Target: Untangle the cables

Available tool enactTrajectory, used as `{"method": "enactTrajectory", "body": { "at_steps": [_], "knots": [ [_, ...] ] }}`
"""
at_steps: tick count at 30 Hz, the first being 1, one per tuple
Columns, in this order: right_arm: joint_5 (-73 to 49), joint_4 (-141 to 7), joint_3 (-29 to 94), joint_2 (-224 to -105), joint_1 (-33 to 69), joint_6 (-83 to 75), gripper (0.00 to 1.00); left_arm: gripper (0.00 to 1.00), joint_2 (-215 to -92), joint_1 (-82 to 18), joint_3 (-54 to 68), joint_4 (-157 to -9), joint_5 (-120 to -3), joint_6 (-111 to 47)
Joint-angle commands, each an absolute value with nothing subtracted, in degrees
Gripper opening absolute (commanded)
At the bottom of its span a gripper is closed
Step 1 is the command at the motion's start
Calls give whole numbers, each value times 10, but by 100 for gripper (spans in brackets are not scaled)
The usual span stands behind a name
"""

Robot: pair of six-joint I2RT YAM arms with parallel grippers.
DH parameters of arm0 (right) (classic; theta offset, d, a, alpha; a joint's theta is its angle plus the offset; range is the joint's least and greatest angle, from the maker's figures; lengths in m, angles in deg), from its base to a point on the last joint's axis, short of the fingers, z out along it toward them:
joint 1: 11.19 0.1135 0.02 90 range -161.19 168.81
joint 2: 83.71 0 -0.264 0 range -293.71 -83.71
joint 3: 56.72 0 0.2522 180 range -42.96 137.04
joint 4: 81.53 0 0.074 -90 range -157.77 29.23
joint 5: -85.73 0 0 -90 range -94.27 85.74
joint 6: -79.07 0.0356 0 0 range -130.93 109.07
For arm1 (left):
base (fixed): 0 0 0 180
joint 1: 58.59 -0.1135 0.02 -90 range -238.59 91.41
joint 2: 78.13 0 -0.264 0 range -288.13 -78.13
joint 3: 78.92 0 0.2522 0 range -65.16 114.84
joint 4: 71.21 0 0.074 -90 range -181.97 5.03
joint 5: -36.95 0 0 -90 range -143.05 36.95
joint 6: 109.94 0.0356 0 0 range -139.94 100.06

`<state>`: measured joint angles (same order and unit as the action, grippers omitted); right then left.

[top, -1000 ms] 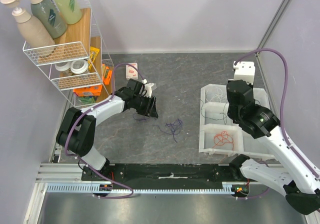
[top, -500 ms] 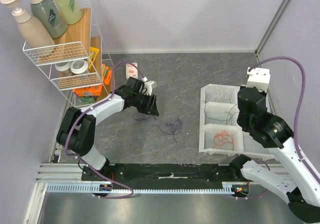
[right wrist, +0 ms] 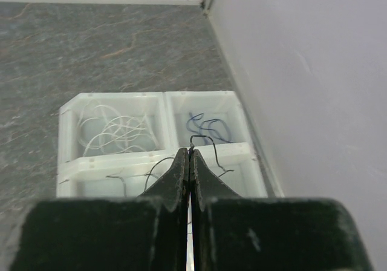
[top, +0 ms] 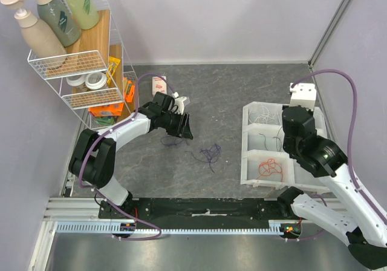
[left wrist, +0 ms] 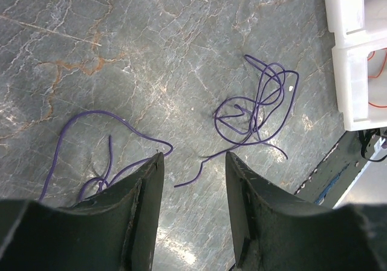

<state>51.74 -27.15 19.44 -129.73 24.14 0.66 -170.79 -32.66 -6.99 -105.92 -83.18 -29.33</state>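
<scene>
A tangle of purple cables (top: 210,153) (left wrist: 257,104) lies on the grey table, and a second purple strand (left wrist: 97,112) loops to its left. My left gripper (left wrist: 195,156) (top: 184,129) hangs open just above the table, one fingertip by that second strand's end, with nothing between its jaws. My right gripper (right wrist: 190,153) is shut on a thin dark cable (right wrist: 205,137) and holds it over the white tray (top: 243,144). The tray's compartments hold white cables (right wrist: 118,132), dark blue cables (right wrist: 208,126), orange-red cables (top: 271,167) and dark strands (top: 266,139).
A wire rack (top: 66,53) with pump bottles and small items stands at the back left. A small white and orange packet (top: 159,84) lies behind the left gripper. The right wall runs close beside the tray. A metal rail (top: 193,225) borders the near edge.
My right arm swung right over the tray, then came back a little to the left, staying shut on the dark cable. The left arm has barely moved.
</scene>
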Motion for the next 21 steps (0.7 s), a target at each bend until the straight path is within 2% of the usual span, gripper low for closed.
{"method": "enactTrajectory", "body": {
  "at_steps": [1,8,17,21],
  "knots": [
    [435,-361,172,-1332,241,29,0,52,-1687,-330,-51,-1069,-835,-307],
    [253,-456,137,-1356,241,40,0,52,-1651,-330,-69,-1091,-821,-298],
    [171,-428,74,-1263,233,108,0,52,-1633,-329,-74,-1102,-819,-293],
    [202,-383,57,-1234,233,153,0,52,-1624,-330,-75,-1099,-824,-307]
  ]
}}
